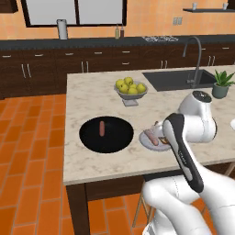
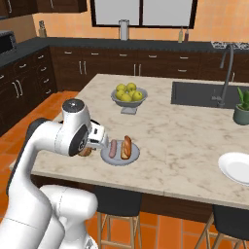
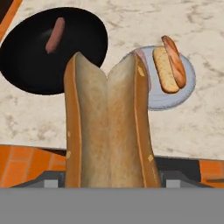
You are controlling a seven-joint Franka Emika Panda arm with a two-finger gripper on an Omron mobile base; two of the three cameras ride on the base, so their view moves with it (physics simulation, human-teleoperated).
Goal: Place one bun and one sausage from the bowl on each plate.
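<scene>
Bun held lengthwise between fingers, long axis pointing away (toward black bowl).

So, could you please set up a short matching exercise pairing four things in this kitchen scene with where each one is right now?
Things:
1. lone sausage
2. split bun
3. apples
4. white plate

Places:
A. in the grey footed bowl
B. between the fingers of the gripper
C. at the picture's right edge, bare
D. in the black bowl

Pairs: 1-D, 2-B, 3-A, 4-C
</scene>
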